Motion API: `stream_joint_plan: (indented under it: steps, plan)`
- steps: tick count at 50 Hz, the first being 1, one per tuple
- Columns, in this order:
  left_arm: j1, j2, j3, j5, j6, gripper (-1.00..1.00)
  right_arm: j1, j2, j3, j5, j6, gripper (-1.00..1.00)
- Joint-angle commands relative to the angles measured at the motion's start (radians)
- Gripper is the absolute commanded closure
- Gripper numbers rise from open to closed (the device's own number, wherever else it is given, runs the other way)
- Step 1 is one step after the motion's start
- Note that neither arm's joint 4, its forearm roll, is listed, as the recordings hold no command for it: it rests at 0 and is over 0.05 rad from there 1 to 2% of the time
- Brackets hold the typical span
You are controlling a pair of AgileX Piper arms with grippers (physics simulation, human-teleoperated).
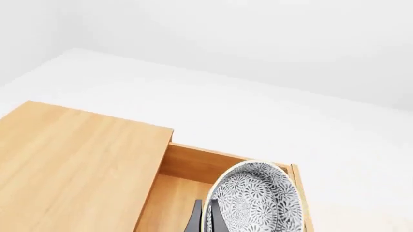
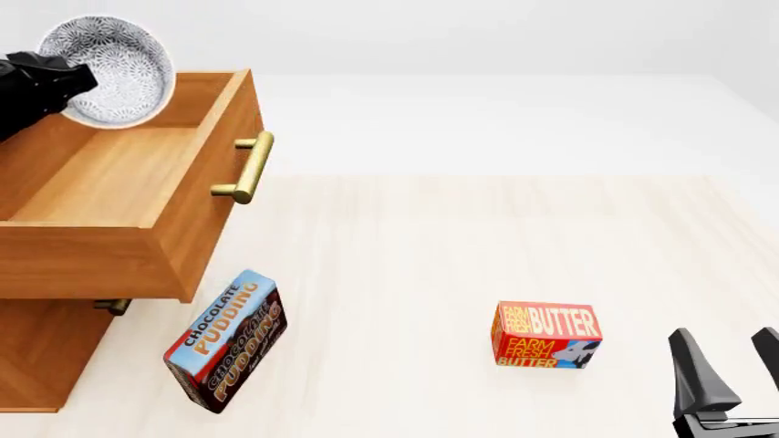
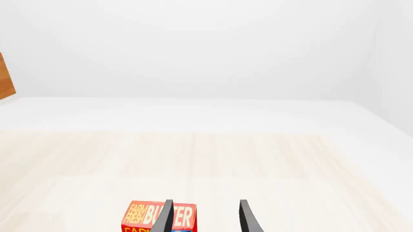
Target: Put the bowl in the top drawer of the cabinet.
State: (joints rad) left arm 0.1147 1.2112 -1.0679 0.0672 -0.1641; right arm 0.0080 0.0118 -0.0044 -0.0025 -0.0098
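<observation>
The bowl (image 2: 108, 71), white with a blue-grey floral pattern, hangs tilted on edge over the far end of the open top drawer (image 2: 210, 214). My left gripper (image 2: 76, 80) is shut on its rim. In the left wrist view, the fingers (image 1: 193, 220) pinch the bowl (image 1: 255, 200) above the drawer's wooden floor (image 1: 171, 198). The cabinet (image 2: 43, 360) stands at the left, its lower drawer closed. My right gripper (image 2: 731, 360) is open low at the right, near the table's front, holding nothing.
A chocolate pudding box (image 2: 225, 342) leans in front of the cabinet, below the drawer's brass handle (image 2: 244, 169). A red butter box (image 2: 546, 336) sits left of my right gripper (image 3: 205, 208), showing as butter box (image 3: 150, 217) in the right wrist view.
</observation>
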Motion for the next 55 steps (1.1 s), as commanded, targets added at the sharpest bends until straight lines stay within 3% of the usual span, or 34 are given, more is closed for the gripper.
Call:
stream_joint_plan:
  steps: [1,32,55]
  plan:
    - [-0.003,0.018,0.008,-0.006,-0.002,1.0,0.0,0.0,0.0,0.0,0.0,-1.0]
    - [0.016,0.078,0.067,-0.054,0.051,1.0,0.0,0.0,0.0,0.0,0.0,-1.0]
    - [0.044,0.114,0.082,-0.075,0.037,1.0,0.0,0.0,0.0,0.0,0.0,-1.0]
